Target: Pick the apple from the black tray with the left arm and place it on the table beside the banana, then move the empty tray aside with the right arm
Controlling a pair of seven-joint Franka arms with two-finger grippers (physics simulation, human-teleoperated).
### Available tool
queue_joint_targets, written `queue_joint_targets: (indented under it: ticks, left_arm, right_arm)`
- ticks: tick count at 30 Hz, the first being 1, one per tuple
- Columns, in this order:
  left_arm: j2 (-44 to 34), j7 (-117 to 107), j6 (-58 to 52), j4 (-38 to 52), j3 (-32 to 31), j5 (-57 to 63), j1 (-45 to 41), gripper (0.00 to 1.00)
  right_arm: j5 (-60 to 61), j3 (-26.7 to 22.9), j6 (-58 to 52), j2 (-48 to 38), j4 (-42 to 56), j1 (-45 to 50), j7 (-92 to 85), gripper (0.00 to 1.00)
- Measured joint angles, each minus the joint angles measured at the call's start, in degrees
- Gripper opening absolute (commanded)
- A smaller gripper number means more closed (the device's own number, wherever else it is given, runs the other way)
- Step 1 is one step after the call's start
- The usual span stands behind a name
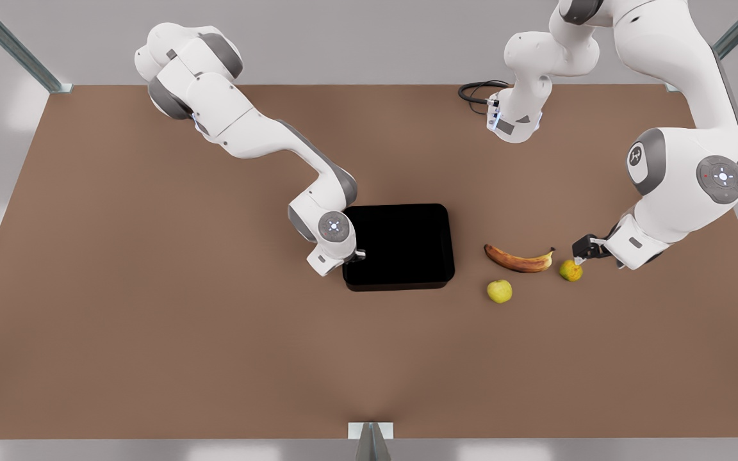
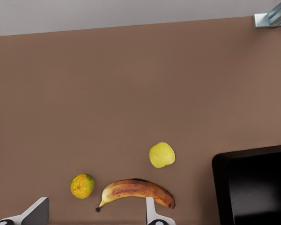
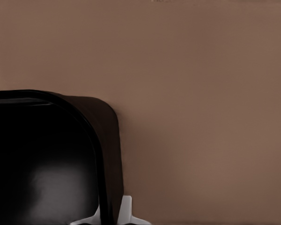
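The pale yellow-green apple (image 1: 500, 291) (image 2: 161, 154) lies on the brown table (image 1: 151, 288), just in front of the browned banana (image 1: 518, 258) (image 2: 136, 190). The black tray (image 1: 401, 246) (image 2: 257, 187) (image 3: 47, 154) is empty. My left gripper (image 1: 579, 253) (image 2: 93, 202) hangs open at the front view's right, close above a darker mottled fruit (image 1: 571, 270) (image 2: 82, 185) near the banana's stem end. At the front view's left, my right gripper (image 1: 356, 255) (image 3: 111, 213) is shut on the tray's wall, one finger on each side.
A black cable (image 1: 481, 93) loops at the back of the table beside an arm base. Metal posts stand at the far corners, and a bracket (image 1: 370, 430) sits at the front edge. Open brown tabletop stretches left of and in front of the tray.
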Motion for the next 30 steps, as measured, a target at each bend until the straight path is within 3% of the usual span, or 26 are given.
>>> queue_joint_targets:
  ticks: [9,17,23,30]
  left_arm:
    - [0.45,0.25,0.08,0.18,-0.36,0.19,-1.07,1.0]
    - [1.55,-0.8,0.19,2.41,-0.25,0.7,-2.56,1.0]
    - [1.58,-1.83,0.12,2.39,-0.09,0.8,-2.27,1.0]
    - [1.58,-2.68,0.1,2.37,-0.07,0.79,-2.28,1.0]
  right_arm:
    - [0.48,0.1,-0.98,-3.37,0.23,-0.04,-2.63,0.12]
    - [3.51,-1.74,-7.58,-10.6,0.34,-2.93,-6.92,0.1]
    - [11.57,-15.57,-17.71,-16.82,0.19,-3.78,-16.51,0.1]
    - [19.42,-32.63,-25.48,-16.31,0.26,-3.77,-32.92,0.09]
